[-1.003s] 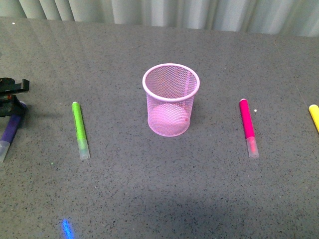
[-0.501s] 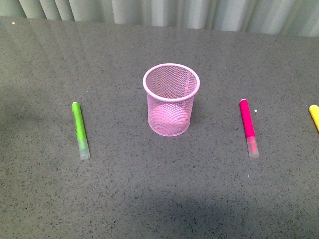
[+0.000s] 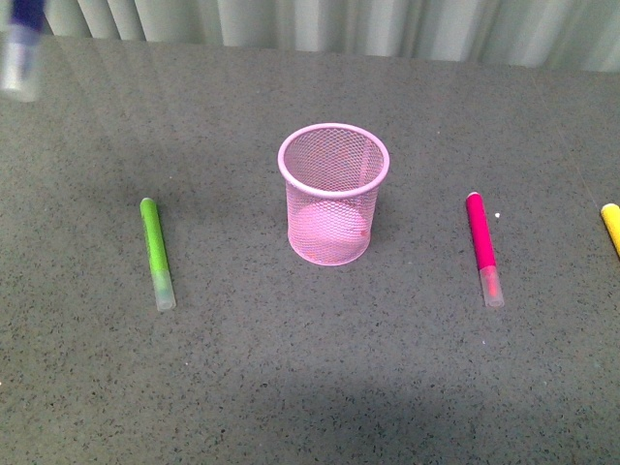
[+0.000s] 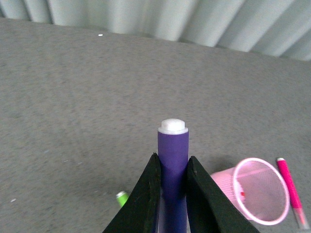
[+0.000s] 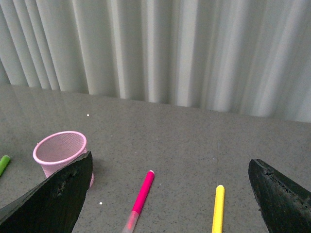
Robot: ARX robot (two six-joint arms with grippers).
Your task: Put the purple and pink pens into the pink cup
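The pink cup stands upright at the table's middle, empty; it also shows in the left wrist view and the right wrist view. My left gripper is shut on the purple pen, held high; in the front view only the pen's blurred clear-capped end shows at the top left corner. The pink pen lies on the table right of the cup; it also shows in the right wrist view. My right gripper is open and empty, high above the table.
A lime green marker lies left of the cup. A yellow marker lies at the right edge, also in the right wrist view. A pleated curtain runs along the table's far edge.
The left gripper lifted the purple pen off the table at the far left. It left the front view, then the pen's capped end reappeared high at the top left corner.
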